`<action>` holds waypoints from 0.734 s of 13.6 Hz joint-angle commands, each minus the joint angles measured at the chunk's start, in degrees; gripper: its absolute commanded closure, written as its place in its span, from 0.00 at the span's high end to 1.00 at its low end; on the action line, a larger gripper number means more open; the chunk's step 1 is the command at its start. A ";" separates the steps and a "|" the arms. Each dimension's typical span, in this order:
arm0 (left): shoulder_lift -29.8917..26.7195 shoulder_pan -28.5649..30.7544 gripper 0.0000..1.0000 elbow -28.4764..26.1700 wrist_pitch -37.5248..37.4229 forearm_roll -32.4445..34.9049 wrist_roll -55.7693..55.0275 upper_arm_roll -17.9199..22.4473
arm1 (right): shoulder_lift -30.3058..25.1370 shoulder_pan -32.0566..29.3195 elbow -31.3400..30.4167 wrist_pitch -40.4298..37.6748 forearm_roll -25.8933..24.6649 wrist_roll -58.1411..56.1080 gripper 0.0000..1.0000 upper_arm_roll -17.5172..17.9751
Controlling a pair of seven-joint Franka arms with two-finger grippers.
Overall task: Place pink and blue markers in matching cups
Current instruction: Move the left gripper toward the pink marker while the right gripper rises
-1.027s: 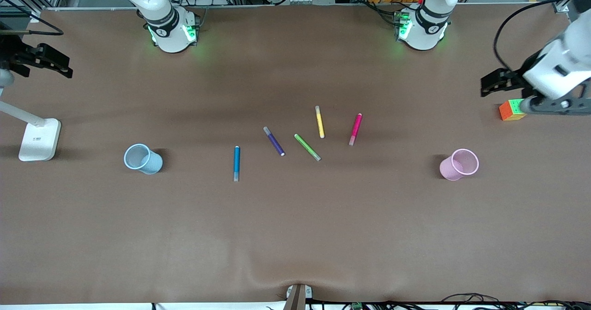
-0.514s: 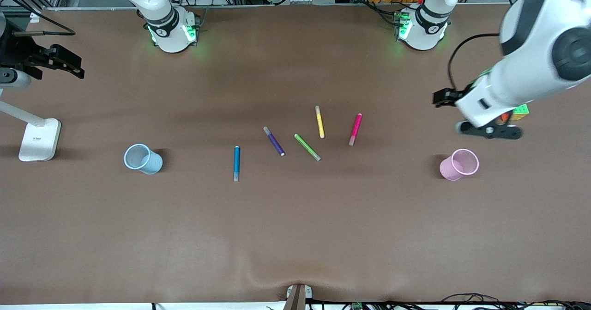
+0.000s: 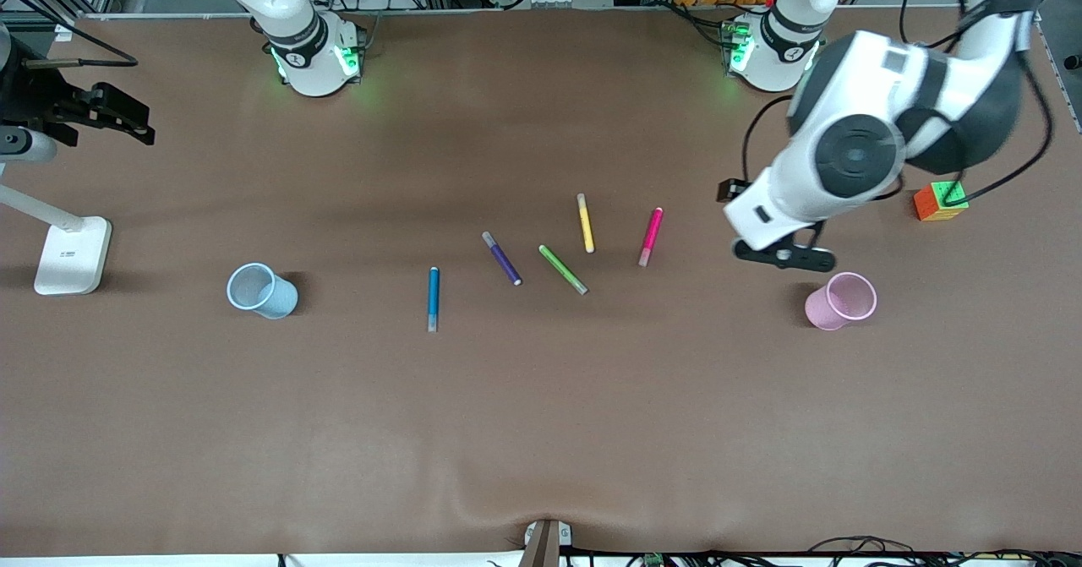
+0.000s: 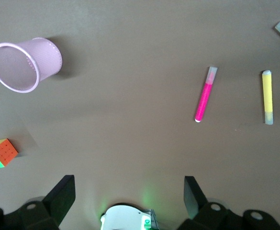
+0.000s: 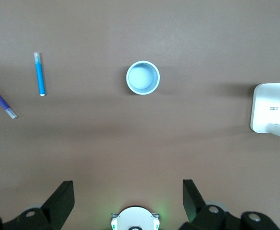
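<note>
The pink marker (image 3: 651, 236) lies near the table's middle, and it also shows in the left wrist view (image 4: 203, 97). The blue marker (image 3: 433, 298) lies toward the right arm's end, also in the right wrist view (image 5: 39, 74). The light blue cup (image 3: 260, 290) stands beside the blue marker. The pink cup (image 3: 841, 300) stands toward the left arm's end. My left gripper (image 4: 128, 192) is open and empty, in the air over bare table between the pink marker and the pink cup (image 4: 25, 63). My right gripper (image 5: 128, 194) is open and empty, high over the table beside the light blue cup (image 5: 143, 77).
A purple pen (image 3: 501, 258), a green pen (image 3: 563, 269) and a yellow pen (image 3: 585, 223) lie between the two markers. A coloured cube (image 3: 937, 201) sits at the left arm's end. A white lamp base (image 3: 72, 254) stands at the right arm's end.
My left arm has swung in from the left arm's end of the table to over the spot between the pink marker and the pink cup. My right hand shifted slightly, then held.
</note>
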 commanded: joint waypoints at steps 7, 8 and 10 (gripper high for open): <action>1.53 -1.20 1.00 0.20 1.11 3.58 2.41 -0.31 | 5.24 6.27 0.03 4.93 6.11 0.81 1.00 -0.20; 1.70 -1.37 1.00 0.46 1.19 3.77 2.76 -0.31 | 5.51 7.68 -0.05 5.90 6.12 0.82 1.00 -0.20; 2.49 -1.29 1.00 0.64 1.19 3.68 2.94 -0.31 | 6.30 8.92 -0.05 6.78 6.12 0.82 1.00 -0.20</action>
